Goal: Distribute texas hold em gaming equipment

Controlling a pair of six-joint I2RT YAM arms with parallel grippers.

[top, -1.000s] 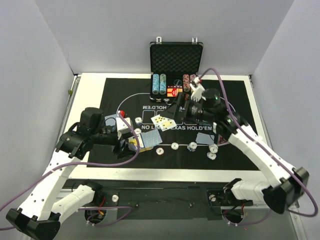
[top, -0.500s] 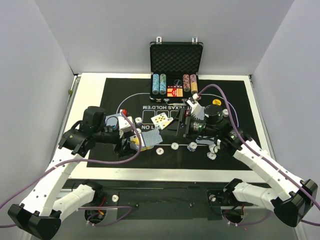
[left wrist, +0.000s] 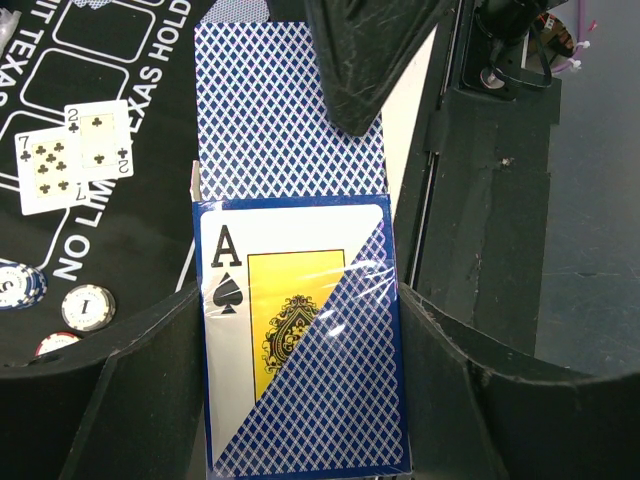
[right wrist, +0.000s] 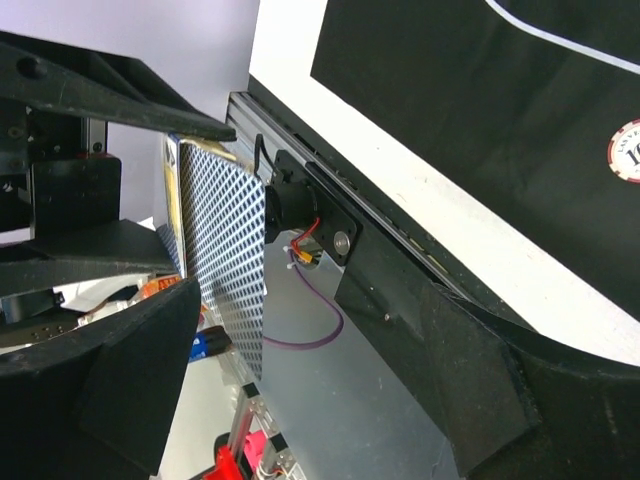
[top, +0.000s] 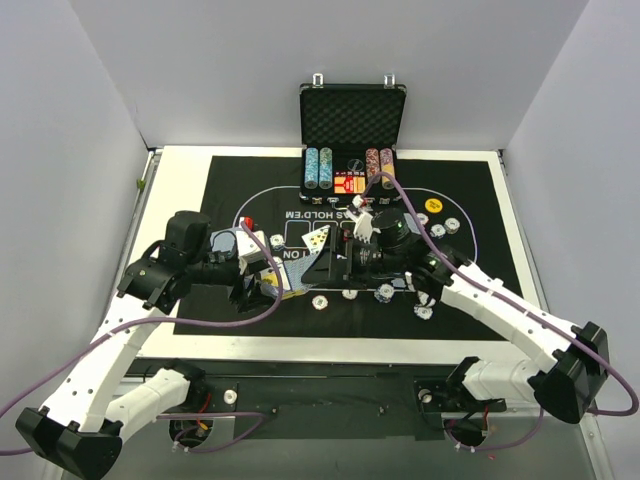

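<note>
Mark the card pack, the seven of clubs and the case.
card pack (left wrist: 300, 350), left wrist view, its ace-printed front.
seven of clubs (left wrist: 45, 175), left wrist view, middle of its face.
case (top: 352, 118), top view, foam-lined lid.

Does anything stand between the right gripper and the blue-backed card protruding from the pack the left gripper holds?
Nothing visible does: the right gripper, open, flanks the blue-backed card at its free end; the left gripper clamps the pack.

Robotics laboratory test cell: plain pale wall panels (top: 70, 120) enclose a white surface (top: 180, 165); a left arm (top: 95, 375) and right arm (top: 500, 305) are bolted side by side at its near edge.
</note>
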